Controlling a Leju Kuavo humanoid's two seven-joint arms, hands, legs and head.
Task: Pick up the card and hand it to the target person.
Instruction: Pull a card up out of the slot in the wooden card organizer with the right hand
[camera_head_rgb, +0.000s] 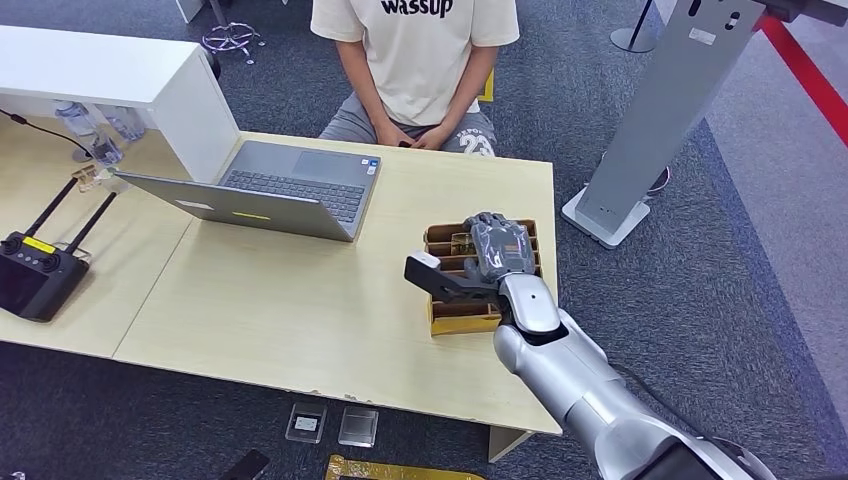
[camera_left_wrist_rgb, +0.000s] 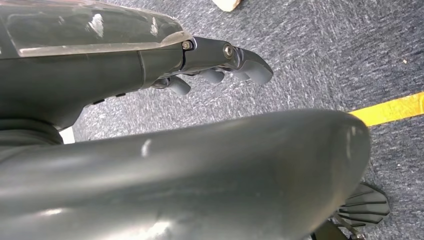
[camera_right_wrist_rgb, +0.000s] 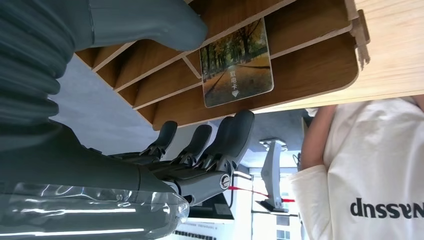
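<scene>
On the grey carpet just before the tabletop lie two small clear packets (camera_head_rgb: 322, 423) and a yellow strip (camera_head_rgb: 400, 468). The left hand (camera_left_wrist_rgb: 220, 67) hangs beside the robot's body over the same carpet; its fingers (camera_left_wrist_rgb: 215, 76) are curled in loosely and they hold nothing. The silver right arm comes up from the near right corner and reaches over the light wooden tabletop (camera_head_rgb: 280, 320). The right hand (camera_head_rgb: 490, 255) is above a brown slotted card holder (camera_head_rgb: 462, 318) that stands near the right edge of the tabletop. In the right wrist view its dark fingers (camera_right_wrist_rgb: 235, 137) are spread and a little bent on one side of the holder, and the thick grey thumb (camera_right_wrist_rgb: 150, 22) is on the other side, so the hand is around the holder but nothing is pinched. The card (camera_right_wrist_rgb: 236, 62), with a picture of an autumn road with trees, stands in one slot of the holder, between the wooden dividers, between the thumb and the fingers and apart from both. Further to the left on the tabletop is an open grey laptop (camera_head_rgb: 270, 190), and on the next table to the left lies a black controller with two antennas (camera_head_rgb: 38, 270). Behind them a white box-shaped cabinet (camera_head_rgb: 110, 85) stands. At the far side of the tabletop a person in a cream T-shirt (camera_head_rgb: 415, 55) sits with both hands together in the lap. To the right, on the carpet, stands a grey post on a flat base (camera_head_rgb: 650, 130).
</scene>
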